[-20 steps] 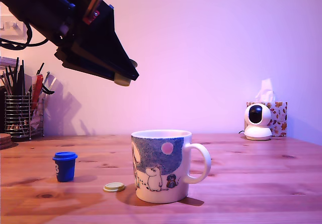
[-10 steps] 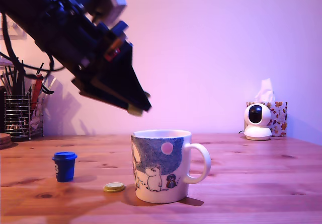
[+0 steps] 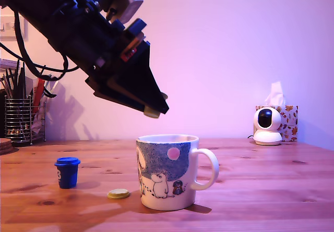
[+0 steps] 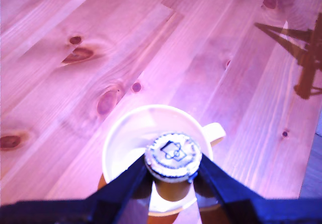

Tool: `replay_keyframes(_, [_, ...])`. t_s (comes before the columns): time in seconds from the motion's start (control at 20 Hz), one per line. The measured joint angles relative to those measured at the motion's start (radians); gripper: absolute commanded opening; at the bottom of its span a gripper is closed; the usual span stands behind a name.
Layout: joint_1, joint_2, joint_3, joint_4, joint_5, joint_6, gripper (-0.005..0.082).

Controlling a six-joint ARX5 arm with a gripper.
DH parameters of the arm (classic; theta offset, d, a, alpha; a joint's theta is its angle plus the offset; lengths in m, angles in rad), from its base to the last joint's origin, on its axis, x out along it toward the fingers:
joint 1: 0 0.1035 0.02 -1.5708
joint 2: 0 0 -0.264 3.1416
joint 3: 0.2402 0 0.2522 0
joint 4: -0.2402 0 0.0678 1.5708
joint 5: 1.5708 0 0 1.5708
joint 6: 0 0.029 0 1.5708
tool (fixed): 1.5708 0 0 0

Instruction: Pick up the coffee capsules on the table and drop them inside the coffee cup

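One capsule in end effector above mug.

I see open air between my gripper and the mug; its mouth is wide open and nothing blocks it.

Dim pink-purple cast (soft shadows) — sharp.
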Motion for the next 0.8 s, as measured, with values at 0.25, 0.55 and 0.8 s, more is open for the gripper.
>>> replay_keyframes(0.25, [-0.003,0.005,0.000,0.018,0.000,-0.001,0.0592])
replay_keyframes(0.55, [-0.003,0.005,0.000,0.019,-0.009,-0.001,0.0586])
replay_keyframes(0.8, [-0.003,0.005,0.000,0.018,-0.009,-0.002,0.0460])
